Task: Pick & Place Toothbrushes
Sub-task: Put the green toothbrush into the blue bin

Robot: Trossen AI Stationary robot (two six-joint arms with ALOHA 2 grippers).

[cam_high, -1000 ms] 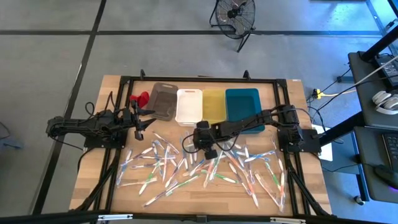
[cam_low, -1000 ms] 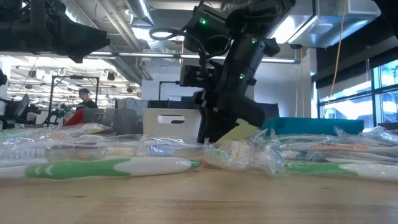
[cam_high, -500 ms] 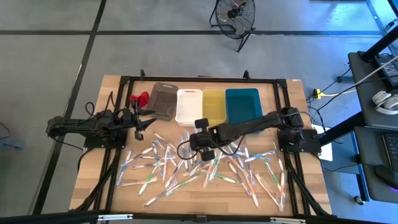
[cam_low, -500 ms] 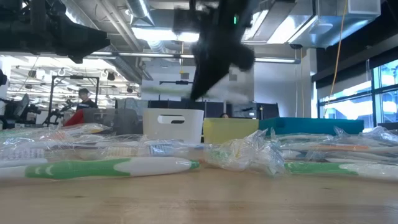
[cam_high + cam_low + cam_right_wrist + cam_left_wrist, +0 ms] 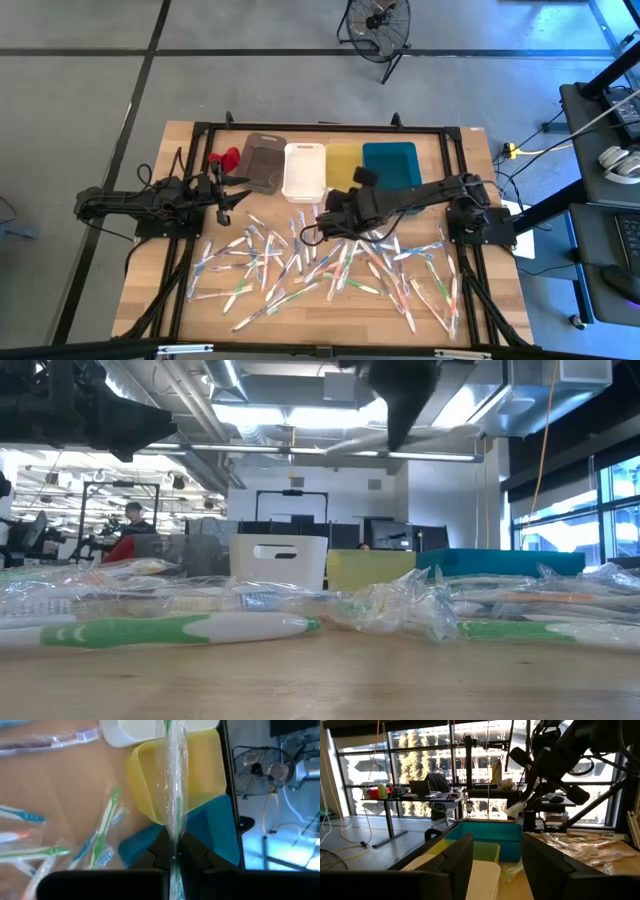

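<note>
Right gripper pinches a wrapped toothbrush above the yellow bin; left gripper hangs spread beside the bin row.

Bright overhead lighting, blurred foreground

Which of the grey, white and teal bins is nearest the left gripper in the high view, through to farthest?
From the left gripper, at the table's left:
1. grey bin, leftmost in the row, beside it.
2. white bin, next along.
3. teal bin, at the row's far right end.
</note>
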